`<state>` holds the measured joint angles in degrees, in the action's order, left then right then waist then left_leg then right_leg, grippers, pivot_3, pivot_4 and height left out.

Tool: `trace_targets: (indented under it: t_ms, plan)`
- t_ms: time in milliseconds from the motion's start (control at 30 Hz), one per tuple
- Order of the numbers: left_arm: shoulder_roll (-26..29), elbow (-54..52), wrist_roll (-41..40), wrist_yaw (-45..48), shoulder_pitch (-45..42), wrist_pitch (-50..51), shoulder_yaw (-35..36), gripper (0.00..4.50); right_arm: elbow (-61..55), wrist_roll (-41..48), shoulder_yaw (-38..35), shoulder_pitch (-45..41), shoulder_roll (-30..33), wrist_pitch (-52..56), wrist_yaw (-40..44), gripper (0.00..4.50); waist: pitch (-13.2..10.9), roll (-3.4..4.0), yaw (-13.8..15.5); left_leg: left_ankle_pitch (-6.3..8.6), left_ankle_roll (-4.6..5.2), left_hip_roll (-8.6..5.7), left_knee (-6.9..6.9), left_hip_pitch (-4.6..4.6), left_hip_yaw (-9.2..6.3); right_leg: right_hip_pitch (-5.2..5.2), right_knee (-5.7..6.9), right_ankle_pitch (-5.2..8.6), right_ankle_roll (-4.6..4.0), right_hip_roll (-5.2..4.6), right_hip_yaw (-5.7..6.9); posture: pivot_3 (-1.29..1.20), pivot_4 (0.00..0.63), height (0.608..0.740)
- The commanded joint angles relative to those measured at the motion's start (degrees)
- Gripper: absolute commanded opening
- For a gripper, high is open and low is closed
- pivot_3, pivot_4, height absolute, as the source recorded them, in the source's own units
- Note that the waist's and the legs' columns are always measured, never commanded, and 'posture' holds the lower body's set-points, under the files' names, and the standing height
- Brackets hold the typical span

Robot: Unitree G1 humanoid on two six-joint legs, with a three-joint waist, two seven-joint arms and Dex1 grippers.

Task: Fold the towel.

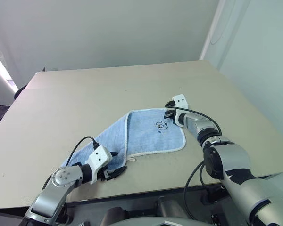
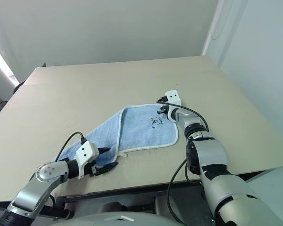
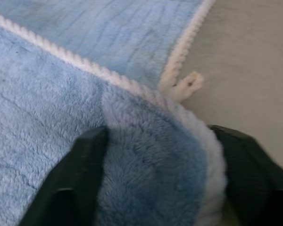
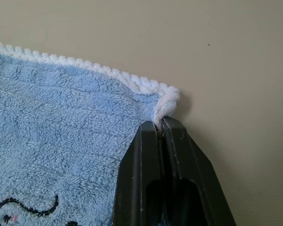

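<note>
Left gripper [image 3: 155, 188] at near left end of towel [image 1: 146, 134], fingers [image 3: 70, 183] apart, fluffy blue cloth bunched between them; grip not yet tight, we judge

Towel lies on beige table [image 1: 85, 94], stretched slantwise between our two arms, partly doubled over at left, flat at right with dark logo [image 1: 161, 125]

Right gripper [image 4: 161, 123] pinched closed on far right corner

Fold only started, we think; ends not yet brought together. Soft terry, white stitched edge, small white loop [image 3: 191, 84]
</note>
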<state>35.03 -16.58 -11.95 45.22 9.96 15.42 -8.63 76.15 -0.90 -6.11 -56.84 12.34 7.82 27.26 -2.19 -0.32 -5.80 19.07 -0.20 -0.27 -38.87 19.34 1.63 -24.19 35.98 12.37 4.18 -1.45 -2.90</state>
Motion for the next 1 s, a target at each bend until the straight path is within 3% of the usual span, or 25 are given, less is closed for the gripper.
trace_targets:
  t_ms: [33, 233, 567, 767, 800, 933, 967, 1000]
  plan:
    - [0.6, 0.3, -1.8, 2.1, 0.0, 0.6, 0.7, 2.14, -1.6, 0.7, -0.5, -0.1, -0.5, -0.4, 0.4, 0.0, 0.0, 0.0, 0.0, 0.0, 0.0, 0.0, 0.0, -0.01, 0.0, 0.0, 0.01, 0.0, 0.0, 0.01, 0.0, 0.0, 0.0, 0.74]
    - [2.5, -2.4, -7.8, 5.1, 1.4, 4.2, 5.4, 0.03, -1.4, 0.6, -0.6, -0.2, -0.9, -0.7, -0.3, 0.0, 0.0, 0.0, -0.3, 0.01, 0.01, 0.03, 0.03, 0.02, -0.02, -0.03, 0.01, 0.0, 0.05, 0.02, 0.01, 0.0, 0.0, 0.74]
    - [6.9, -1.9, -19.1, 7.0, 0.5, 11.1, 20.4, 0.01, -1.2, 0.5, -0.7, -0.4, -1.1, -1.2, -0.7, 0.0, 0.0, -0.01, -0.4, 0.01, 0.01, 0.05, 0.03, 0.02, -0.05, -0.07, 0.03, 0.02, 0.03, 0.04, 0.03, 0.0, 0.0, 0.74]
    - [8.9, -2.9, -16.1, 8.9, 3.0, 11.6, 15.7, 0.01, -1.1, 0.4, -0.9, -0.7, -1.0, -1.4, -1.1, 0.0, 0.0, 0.0, -1.2, 0.01, 0.01, 0.02, 0.05, 0.05, -0.03, -0.06, -0.01, 0.02, 0.05, 0.0, 0.02, 0.0, 0.0, 0.74]
    - [8.5, -3.0, -16.3, 8.7, 3.0, 11.9, 15.3, 0.56, -1.2, 0.3, -0.9, -0.7, -1.0, -1.4, -1.1, 0.0, 0.0, -0.01, -1.3, 0.01, 0.02, 0.02, 0.06, 0.05, -0.03, -0.07, -0.03, 0.03, 0.06, -0.01, 0.02, 0.0, 0.0, 0.74]
    - [7.8, -2.8, -16.6, 8.7, 3.1, 11.9, 14.5, 1.87, -1.3, -0.1, -0.6, -0.6, -0.8, -1.5, -0.9, 0.0, -0.1, -0.03, -1.3, 0.01, 0.02, 0.02, 0.06, 0.05, -0.05, -0.06, -0.02, 0.03, 0.05, -0.04, 0.02, 0.0, 0.0, 0.74]
    - [7.9, -3.0, -16.7, 8.8, 3.2, 12.1, 14.5, 2.17, -1.3, -0.2, -0.6, -0.6, -0.7, -1.5, -0.9, 0.0, -0.1, -0.03, -1.3, 0.01, 0.02, 0.02, 0.05, 0.04, -0.05, -0.06, -0.01, 0.03, 0.05, -0.04, 0.02, 0.0, 0.0, 0.74]
    - [8.3, -3.2, -16.1, 9.0, 3.6, 11.5, 14.4, 2.17, -1.3, -0.2, -0.5, -0.6, -0.6, -1.5, -0.9, 0.0, -0.1, -0.02, -1.3, 0.01, 0.02, 0.02, 0.05, 0.04, -0.05, -0.06, 0.0, 0.03, 0.05, -0.04, 0.02, 0.0, 0.0, 0.74]
